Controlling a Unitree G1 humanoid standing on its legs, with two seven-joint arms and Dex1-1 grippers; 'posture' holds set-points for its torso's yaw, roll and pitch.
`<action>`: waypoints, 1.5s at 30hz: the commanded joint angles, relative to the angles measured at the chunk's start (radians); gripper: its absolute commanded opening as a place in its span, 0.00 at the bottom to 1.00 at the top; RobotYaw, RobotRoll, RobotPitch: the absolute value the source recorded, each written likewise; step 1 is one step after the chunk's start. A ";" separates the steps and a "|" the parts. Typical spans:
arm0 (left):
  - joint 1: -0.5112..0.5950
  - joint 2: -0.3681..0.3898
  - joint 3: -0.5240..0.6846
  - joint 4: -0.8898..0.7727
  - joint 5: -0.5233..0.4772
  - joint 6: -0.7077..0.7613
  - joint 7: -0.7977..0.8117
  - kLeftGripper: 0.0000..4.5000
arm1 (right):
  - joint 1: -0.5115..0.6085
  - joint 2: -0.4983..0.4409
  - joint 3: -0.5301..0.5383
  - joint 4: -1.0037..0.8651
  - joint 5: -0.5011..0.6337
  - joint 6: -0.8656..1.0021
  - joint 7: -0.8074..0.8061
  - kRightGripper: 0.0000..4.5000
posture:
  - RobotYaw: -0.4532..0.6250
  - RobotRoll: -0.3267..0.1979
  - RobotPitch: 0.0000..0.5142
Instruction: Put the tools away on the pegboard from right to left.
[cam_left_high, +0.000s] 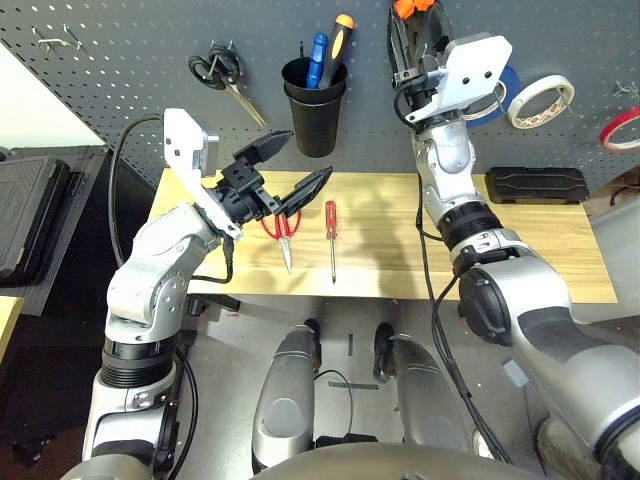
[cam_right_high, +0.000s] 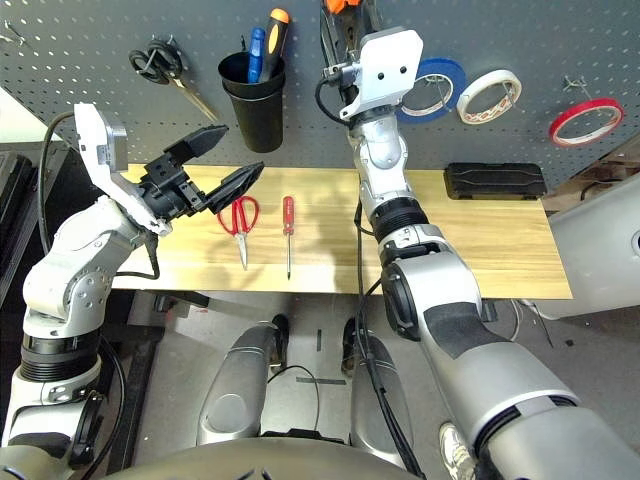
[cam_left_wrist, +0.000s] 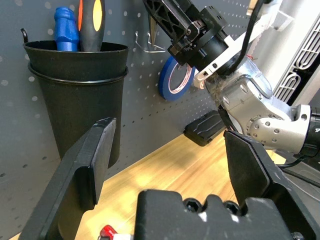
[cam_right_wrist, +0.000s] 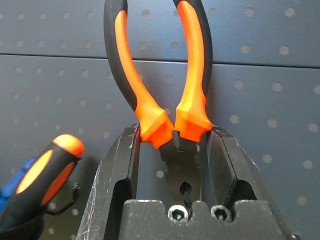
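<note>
On the near part of the light wooden table (cam_left_high: 540, 250), two tools lie side by side: the red-handled scissors (cam_left_high: 283, 228) with their blades pointing toward the robot, and just to their right the slim screwdriver with a red handle (cam_left_high: 331, 238), also lying along the table's depth. They are close to each other but not touching.

The left gripper (cam_left_high: 285, 170) hovers over the left part of the table, high above the handles of the red scissors. Its two black fingers stand wide apart and hold nothing.

Farther back on the right side of the table lies a flat black case (cam_left_high: 536, 185), near the wall.

Behind the table stands the dark grey perforated pegboard (cam_left_high: 130, 70). The right arm is lifted up to it, and the right gripper (cam_right_wrist: 174, 145) is clamped on the orange-and-black-handled pliers (cam_right_wrist: 160, 75). The fingers press on the pliers near the joint, and the handles point upward, close against the board.

On the board, from left to right, hang black-handled scissors (cam_left_high: 222, 75), a black cup holder (cam_left_high: 314, 105) with a blue handle and an orange-and-black handle sticking out of it, a blue tape roll (cam_right_high: 432, 88), a white tape roll (cam_left_high: 540, 101), and the thin red tape ring (cam_right_high: 585, 121) at the far right on a hook.
</note>
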 joint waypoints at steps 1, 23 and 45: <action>0.001 -0.002 -0.013 0.008 0.009 -0.008 0.003 1.00 | -0.021 0.008 -0.016 0.032 0.000 0.012 -0.021 0.46 | 0.68 0.62 0.51; 0.009 0.001 -0.028 0.015 0.023 -0.009 0.000 1.00 | 0.008 -0.001 -0.027 0.080 -0.031 0.078 -0.090 1.00 | 0.68 0.62 0.52; 0.031 0.001 -0.046 0.049 0.071 -0.032 0.011 1.00 | 0.372 -0.089 0.055 -0.259 -0.079 -0.190 0.020 1.00 | 0.68 0.62 0.52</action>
